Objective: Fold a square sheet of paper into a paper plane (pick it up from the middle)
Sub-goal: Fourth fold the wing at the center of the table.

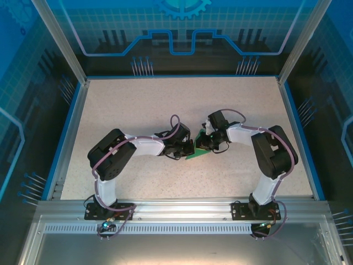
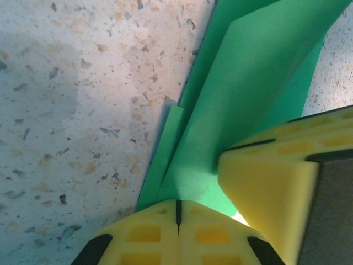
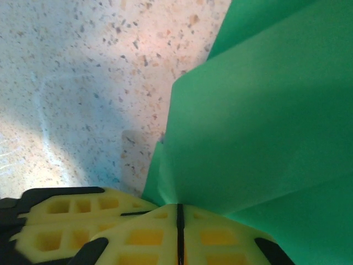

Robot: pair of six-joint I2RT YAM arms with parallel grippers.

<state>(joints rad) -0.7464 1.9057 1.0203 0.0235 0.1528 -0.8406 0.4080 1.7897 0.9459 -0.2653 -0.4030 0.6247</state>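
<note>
Left pincer (image 2: 177, 212) is seen at the bottom of its wrist frame with the yellow fingers (image 2: 143, 236) pressed together, clamped on an edge of the green paper sheet (image 2: 242, 94). The sheet is creased into overlapping layers and rises toward the upper right. The right pincer (image 3: 179, 221) is likewise closed on the sheet at the bottom centre of its own frame, where the paper is spread over the right half. From above, both pincers are brought tip to tip just right of centre over the speckled counter (image 1: 138, 110), and the sheet is held between them.
</note>
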